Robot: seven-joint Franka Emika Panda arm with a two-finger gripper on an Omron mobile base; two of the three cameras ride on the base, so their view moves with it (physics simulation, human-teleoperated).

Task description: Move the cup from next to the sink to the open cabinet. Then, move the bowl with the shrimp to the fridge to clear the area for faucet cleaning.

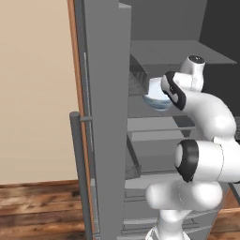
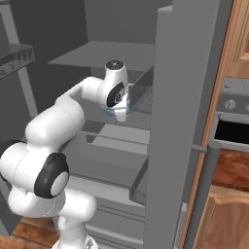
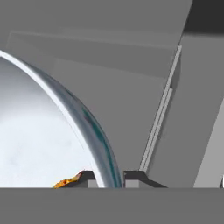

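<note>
Fridge open, door at left, bowl inside over upper grey shelf, my arm reaching in from right. My gripper pinched narrow on bowl rim, one tip inside, one outside. Step, as I judge: set bowl down in fridge. Do well: keep bowl level so shrimp stays in, lower till base seats, then part fingers, back straight out. Bowl: white inside, blue-patterned outside, round; shrimp orange, near my inner tip.
</note>
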